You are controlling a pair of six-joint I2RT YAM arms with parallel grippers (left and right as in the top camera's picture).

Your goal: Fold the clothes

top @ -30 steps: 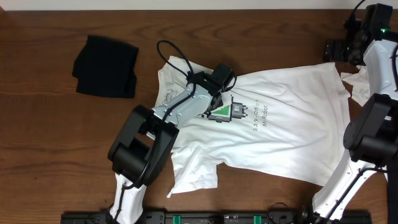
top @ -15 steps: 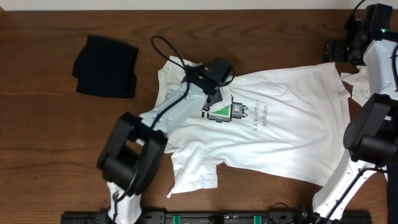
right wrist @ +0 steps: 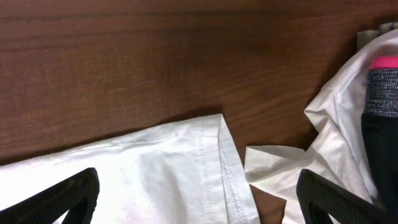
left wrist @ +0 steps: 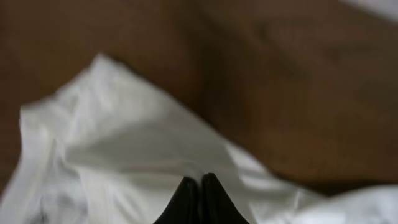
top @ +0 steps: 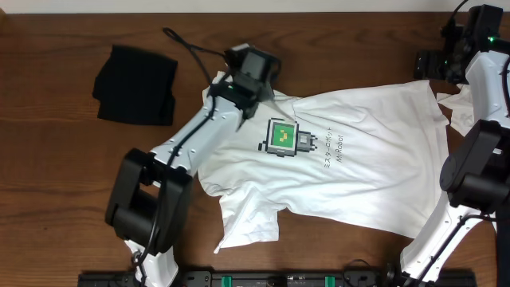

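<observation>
The white T-shirt [top: 358, 183] lies spread on the wooden table, its green-and-black chest print [top: 280, 137] showing. My left gripper [top: 263, 89] is at the shirt's upper left, near the collar. In the left wrist view it [left wrist: 200, 180] is shut, with a peak of white T-shirt cloth [left wrist: 124, 143] at its tips. My right gripper [right wrist: 199, 208] stands wide open just above the T-shirt's stitched edge [right wrist: 217, 168], nothing between its fingers [right wrist: 68, 196]. In the overhead view it [top: 430, 65] is at the far right.
A folded black garment [top: 135, 84] lies at the far left. A crumpled white garment [top: 458, 108] lies by the right edge. A dark piece with a grey and pink band [right wrist: 382, 87] rests on it. Bare brown table [top: 64, 183] surrounds the shirt.
My left gripper has closed and moved up and left from over the chest print toward the collar, uncovering the print. The right arm has not moved.
</observation>
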